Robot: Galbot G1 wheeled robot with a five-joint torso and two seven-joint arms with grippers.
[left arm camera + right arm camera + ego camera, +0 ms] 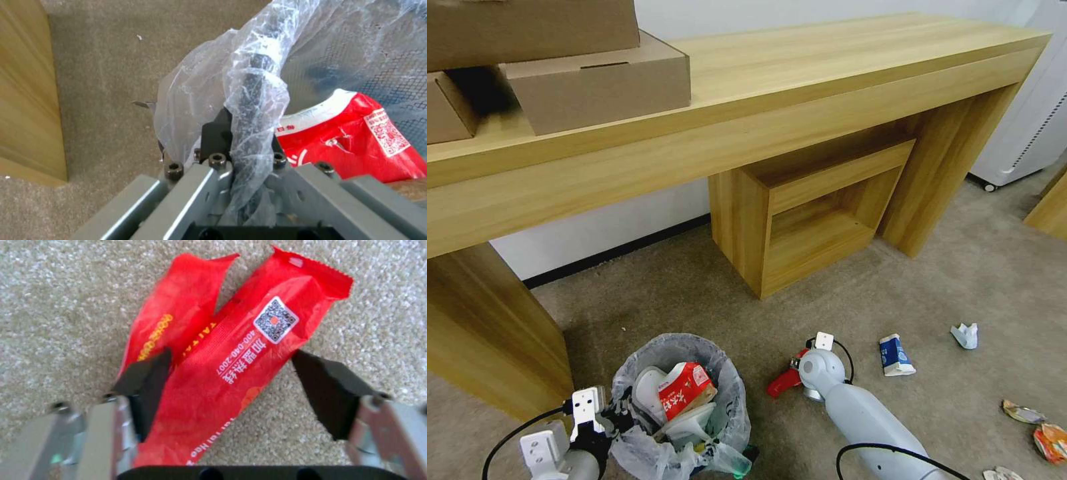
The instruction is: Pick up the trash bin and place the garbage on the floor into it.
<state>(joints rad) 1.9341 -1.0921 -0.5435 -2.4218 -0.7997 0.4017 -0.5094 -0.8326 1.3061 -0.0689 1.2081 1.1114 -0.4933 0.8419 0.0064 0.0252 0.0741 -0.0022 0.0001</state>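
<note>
red wrapper (231,363) on carpet (66,306), between spread fingers (327,390)

trash bin (730,393) liner: translucent whitish, crinkly
crushed cup (684,388): red, white band
red wrapper (231,363): white and yellow print, QR patch
carton (895,355): blue and white
desk (800,73): light wood grain
carpet (934,287): grey-beige
boxes (594,83): brown

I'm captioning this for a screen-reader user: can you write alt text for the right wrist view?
The right tool hangs open just above a red wrapper lying on beige carpet, one dark finger on either side of it. The wrapper carries a QR code and white print.
</note>
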